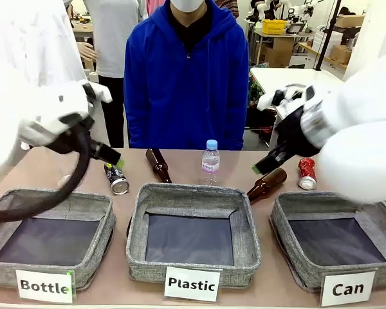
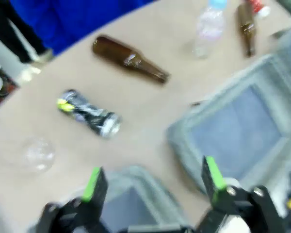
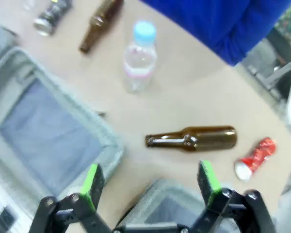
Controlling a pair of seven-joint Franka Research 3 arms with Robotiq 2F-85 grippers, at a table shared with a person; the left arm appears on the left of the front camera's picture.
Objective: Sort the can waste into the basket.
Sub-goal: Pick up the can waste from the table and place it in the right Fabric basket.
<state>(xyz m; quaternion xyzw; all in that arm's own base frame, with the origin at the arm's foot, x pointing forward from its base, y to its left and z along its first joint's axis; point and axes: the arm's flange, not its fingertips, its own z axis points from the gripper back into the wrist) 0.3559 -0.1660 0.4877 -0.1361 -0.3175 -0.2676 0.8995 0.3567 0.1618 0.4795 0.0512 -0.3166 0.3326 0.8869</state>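
Observation:
A black can (image 1: pixel 116 179) (image 2: pixel 88 114) (image 3: pixel 51 16) with colourful print lies on its side left of the middle basket. A dented red can (image 1: pixel 307 173) (image 3: pixel 254 158) lies at the right, behind the grey "Can" basket (image 1: pixel 312 267). My left gripper (image 1: pixel 118 159) (image 2: pixel 150 180) hangs open above the table, just above and left of the black can. Over the right side my right gripper (image 1: pixel 260 167) (image 3: pixel 149 180) is open too, up off the table near a brown bottle and left of the red can. Neither gripper holds anything.
Grey baskets labelled "Bottle" (image 1: pixel 83 209) and "Plastic" (image 1: pixel 192 193) stand left and centre. Two brown glass bottles (image 1: pixel 157 165) (image 1: pixel 266 185) lie behind them, and a clear plastic bottle (image 1: pixel 210 159) stands between them. A person in a blue hoodie (image 1: pixel 186 77) stands at the far edge.

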